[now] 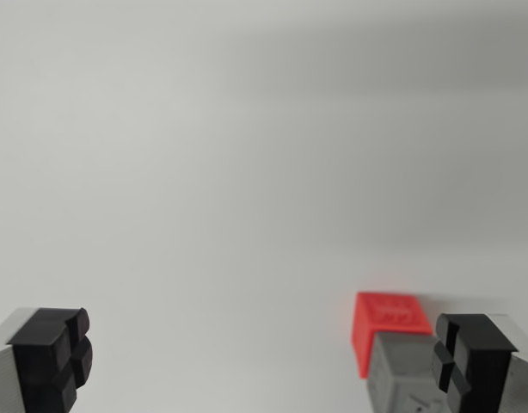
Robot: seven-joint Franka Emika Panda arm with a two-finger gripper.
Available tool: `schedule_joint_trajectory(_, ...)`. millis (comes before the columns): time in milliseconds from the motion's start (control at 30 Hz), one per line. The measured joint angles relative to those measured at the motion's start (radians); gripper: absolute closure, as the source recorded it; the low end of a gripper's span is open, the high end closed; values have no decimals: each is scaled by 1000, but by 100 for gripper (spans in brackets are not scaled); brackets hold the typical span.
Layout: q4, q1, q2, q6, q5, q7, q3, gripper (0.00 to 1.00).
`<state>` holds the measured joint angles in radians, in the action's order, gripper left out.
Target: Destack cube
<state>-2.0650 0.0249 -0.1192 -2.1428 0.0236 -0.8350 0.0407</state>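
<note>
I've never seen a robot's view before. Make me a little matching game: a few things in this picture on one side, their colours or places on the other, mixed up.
Things:
1. red cube
2. grey cube
3. end effector
4. table

Descriptions:
A. plain white, fills most of the view
B. bright block, partly hidden behind another block
C. open, black fingertips at both bottom corners
D. dull block nearest the camera, by the fingertip on the wrist view's right

Pairs: 1-B, 2-D, 3-C, 4-A

Red cube (384, 320) rests on surface, partly hidden behind grey cube (403, 374); both lie just inside the jaw at wrist view's right.
</note>
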Motion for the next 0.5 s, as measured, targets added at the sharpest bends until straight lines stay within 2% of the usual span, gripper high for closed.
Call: schedule_joint_trajectory(500, -130, 7, 56, -80, -2, 23, 21, 0)
